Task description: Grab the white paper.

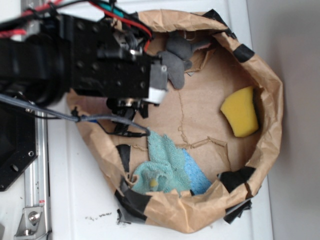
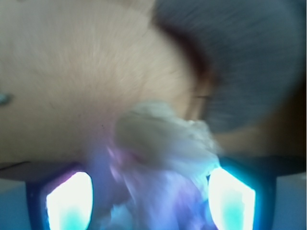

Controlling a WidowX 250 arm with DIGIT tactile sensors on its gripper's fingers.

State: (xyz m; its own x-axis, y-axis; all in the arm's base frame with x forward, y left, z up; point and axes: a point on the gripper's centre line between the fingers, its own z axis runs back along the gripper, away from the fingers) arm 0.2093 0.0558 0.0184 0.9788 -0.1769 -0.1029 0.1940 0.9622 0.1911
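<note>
In the wrist view the white paper, a crumpled off-white wad, lies on the brown paper floor between my two fingers and reaches in toward the camera. My gripper is open, its glowing fingertips wide apart on either side of the wad. The right finger is close to the paper's edge and the left one stands clear of it. In the exterior view my gripper hangs over the upper left of the bag. The arm hides the white paper there.
A dark grey cloth lies just beyond the gripper and also shows in the wrist view. The brown paper bag with black tape rings everything. Inside it are a yellow sponge, a teal cloth and a blue cloth.
</note>
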